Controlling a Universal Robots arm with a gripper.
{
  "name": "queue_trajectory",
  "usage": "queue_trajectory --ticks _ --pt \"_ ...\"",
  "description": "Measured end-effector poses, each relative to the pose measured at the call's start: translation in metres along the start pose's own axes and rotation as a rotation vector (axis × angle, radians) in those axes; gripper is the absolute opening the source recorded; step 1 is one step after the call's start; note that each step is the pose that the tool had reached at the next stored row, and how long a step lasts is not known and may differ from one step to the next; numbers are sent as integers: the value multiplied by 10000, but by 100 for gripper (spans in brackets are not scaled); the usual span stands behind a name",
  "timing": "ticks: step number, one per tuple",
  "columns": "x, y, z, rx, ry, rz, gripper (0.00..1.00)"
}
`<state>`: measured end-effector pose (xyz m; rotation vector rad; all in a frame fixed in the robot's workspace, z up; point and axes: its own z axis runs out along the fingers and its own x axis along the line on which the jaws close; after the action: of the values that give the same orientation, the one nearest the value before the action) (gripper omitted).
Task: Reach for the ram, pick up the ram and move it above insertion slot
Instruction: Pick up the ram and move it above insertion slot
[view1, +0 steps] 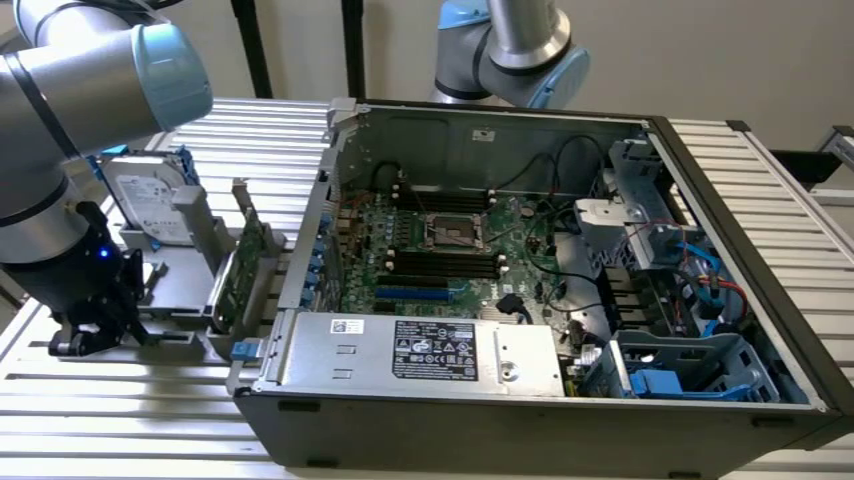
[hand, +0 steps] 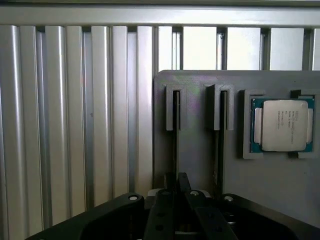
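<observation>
Ram on edge in gray holder; long axis runs straight out from tool, whose fingers sit nearly together, seemingly pinching its near end.

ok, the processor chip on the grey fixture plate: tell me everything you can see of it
The square processor chip has a dull silver metal lid with faint dark print, too small to read. The lid sits on a teal-green board whose edge shows around it. The chip lies flat, lid towards the wrist camera, seated in a raised-rim grey plastic pocket on the matte grey fixture plate. It is next to a slotted grey holder. Only the pocket touches it, and nothing covers it.
</observation>
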<state>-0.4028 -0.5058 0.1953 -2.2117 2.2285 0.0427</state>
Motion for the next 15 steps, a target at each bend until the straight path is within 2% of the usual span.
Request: queue_trajectory --ticks 4,8,15 --pt "-1 1 -33 -9 0 1 14" --pt "-2 2 -111 -31 1 1 14" --pt "-8 3 -391 -122 0 3 14"
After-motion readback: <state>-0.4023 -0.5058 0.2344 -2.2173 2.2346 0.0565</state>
